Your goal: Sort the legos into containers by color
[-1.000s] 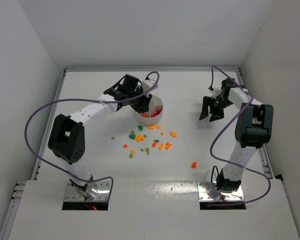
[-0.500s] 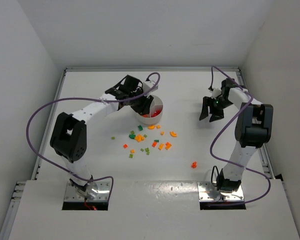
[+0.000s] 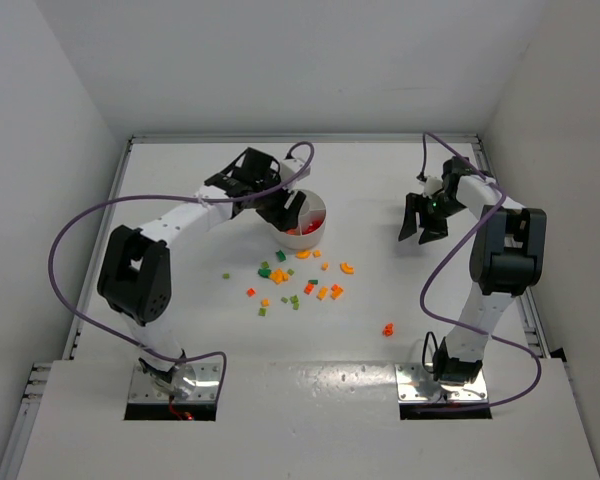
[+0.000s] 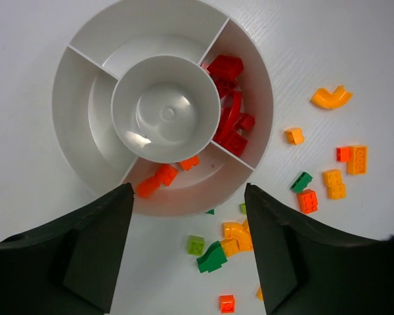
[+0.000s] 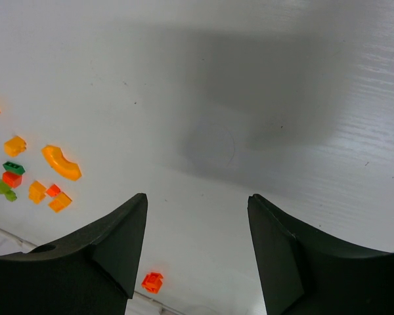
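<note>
Left end effector point(image 4: 187, 197) is released and empty over the dish point(image 4: 72, 85), red legos point(image 4: 230, 118) inside. Right end effector point(image 5: 197, 200) is released too, over the desk point(image 5: 249, 79).

Left hand point(image 4: 187, 190), right hand point(image 5: 197, 197): spread wide.

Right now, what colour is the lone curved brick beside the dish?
The curved brick is orange; clearest in left wrist view.
</note>
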`<state>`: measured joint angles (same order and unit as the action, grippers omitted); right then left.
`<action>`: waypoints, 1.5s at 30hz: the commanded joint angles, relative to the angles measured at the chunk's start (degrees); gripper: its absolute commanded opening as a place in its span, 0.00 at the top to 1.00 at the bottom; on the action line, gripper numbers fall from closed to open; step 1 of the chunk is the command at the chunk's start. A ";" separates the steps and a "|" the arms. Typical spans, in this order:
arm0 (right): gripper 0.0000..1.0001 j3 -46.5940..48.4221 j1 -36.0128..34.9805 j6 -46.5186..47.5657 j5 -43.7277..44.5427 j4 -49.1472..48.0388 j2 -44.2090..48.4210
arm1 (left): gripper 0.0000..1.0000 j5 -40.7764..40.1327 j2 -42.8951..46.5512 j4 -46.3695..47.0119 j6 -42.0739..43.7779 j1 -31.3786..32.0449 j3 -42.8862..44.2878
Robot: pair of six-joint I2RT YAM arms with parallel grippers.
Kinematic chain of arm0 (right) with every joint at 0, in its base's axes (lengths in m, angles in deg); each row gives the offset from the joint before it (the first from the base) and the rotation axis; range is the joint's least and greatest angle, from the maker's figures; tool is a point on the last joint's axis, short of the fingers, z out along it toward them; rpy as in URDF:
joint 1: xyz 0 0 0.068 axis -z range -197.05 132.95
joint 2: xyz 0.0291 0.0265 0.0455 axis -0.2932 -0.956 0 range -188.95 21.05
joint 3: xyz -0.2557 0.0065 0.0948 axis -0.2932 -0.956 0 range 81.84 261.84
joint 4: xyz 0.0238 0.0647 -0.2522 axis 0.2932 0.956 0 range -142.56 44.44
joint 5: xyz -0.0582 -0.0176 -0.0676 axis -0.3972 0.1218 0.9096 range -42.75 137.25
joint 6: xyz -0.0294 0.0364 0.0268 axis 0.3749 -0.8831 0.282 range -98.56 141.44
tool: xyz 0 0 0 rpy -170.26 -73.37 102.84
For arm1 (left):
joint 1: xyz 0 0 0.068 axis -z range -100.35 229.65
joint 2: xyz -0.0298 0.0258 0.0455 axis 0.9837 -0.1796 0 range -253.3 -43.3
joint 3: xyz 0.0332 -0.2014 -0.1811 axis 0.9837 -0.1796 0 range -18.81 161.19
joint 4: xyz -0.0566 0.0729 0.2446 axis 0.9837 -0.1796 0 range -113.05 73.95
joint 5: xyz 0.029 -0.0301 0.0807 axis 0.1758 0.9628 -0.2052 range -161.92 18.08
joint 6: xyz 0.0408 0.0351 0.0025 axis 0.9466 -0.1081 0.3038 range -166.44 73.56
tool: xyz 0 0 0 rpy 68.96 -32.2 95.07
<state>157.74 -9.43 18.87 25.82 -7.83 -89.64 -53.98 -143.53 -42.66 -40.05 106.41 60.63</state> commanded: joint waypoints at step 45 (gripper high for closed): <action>0.20 -1.37 4.60 -8.33 17.92 -4.74 8.48 | 0.01 -3.26 -18.16 11.32 -5.69 43.72 9.95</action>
<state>156.52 -5.35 11.46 44.27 -11.59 -83.37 -61.20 -160.92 -32.06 -46.84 149.39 68.57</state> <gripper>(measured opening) 0.796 0.989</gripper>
